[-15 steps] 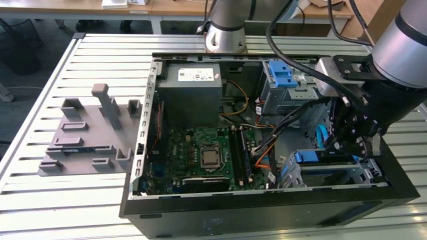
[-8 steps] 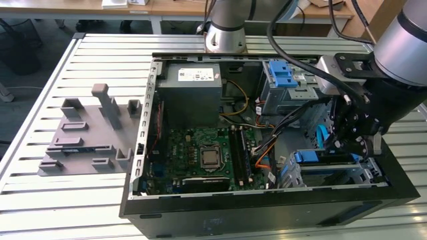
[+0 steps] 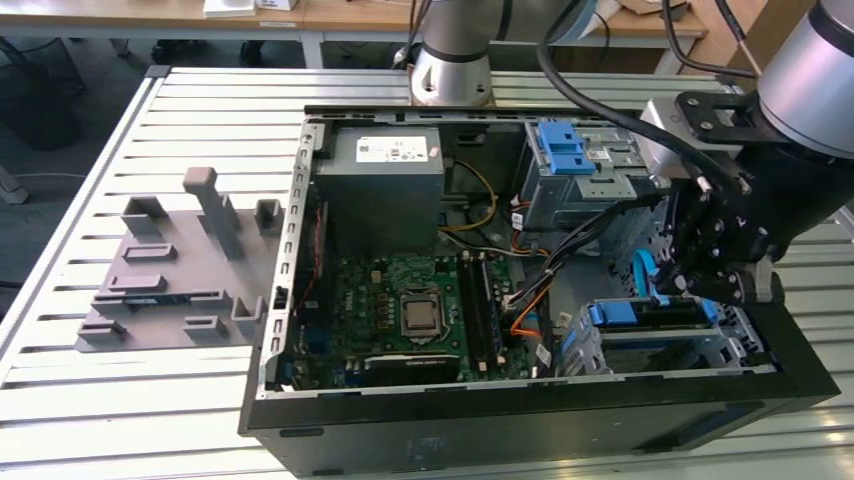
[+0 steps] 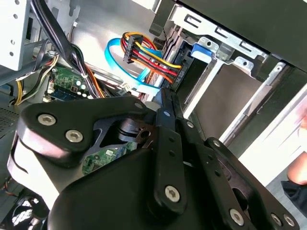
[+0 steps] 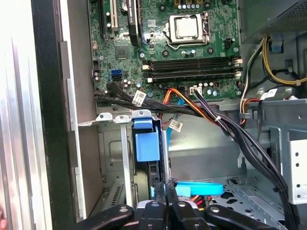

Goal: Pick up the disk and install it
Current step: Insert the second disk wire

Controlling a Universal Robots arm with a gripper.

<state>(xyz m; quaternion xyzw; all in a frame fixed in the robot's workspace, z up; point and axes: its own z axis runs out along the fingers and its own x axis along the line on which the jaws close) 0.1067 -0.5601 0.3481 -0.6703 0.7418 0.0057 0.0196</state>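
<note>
We see an open computer case lying on a slatted metal table. The gripper hangs just above the drive cage at the case's front corner, its black fingers pressed together with nothing between them. The disk, edged in a blue carrier, sits inside that cage, just below the gripper. A grey power supply at the case's far end carries a white sticker; its print is too small to read. The green motherboard lies at the case's middle.
</note>
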